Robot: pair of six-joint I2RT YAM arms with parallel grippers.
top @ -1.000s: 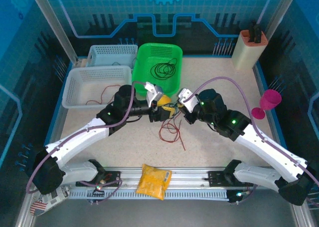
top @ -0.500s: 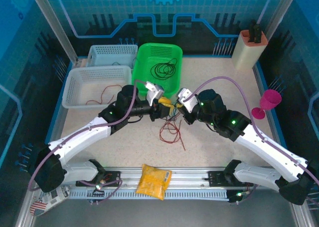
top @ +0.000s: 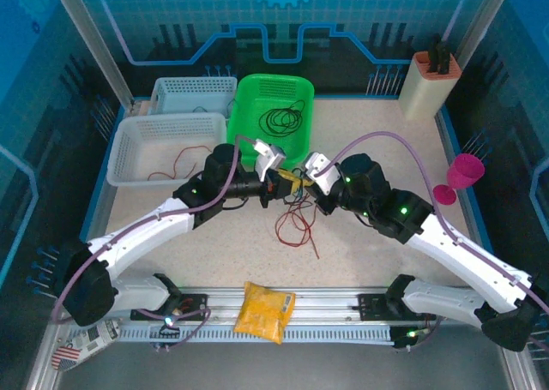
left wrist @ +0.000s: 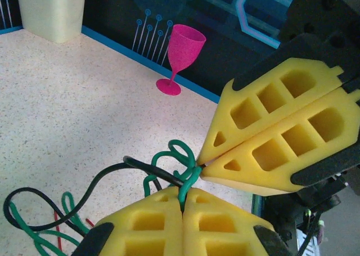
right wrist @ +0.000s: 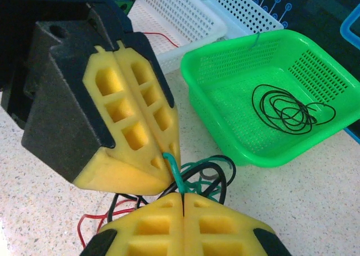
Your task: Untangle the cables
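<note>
left gripper (left wrist: pixel 183 193) and right gripper (left wrist: pixel 202 165) are each clamping the green cable (left wrist: pixel 189 179) at lower centre; easing apart slowly seems advisable, keeping the black cable (left wrist: pixel 147 166) from cinching.

Cables (top: pixel 293 221) lie at frame centre on the worktop (top: pixel 360 116), between the left tool (top: pixel 286 184) and right tool (top: pixel 303 189). Baskets (top: pixel 120 146) stand at upper left; a glass (top: pixel 459 177) at right edge.
</note>
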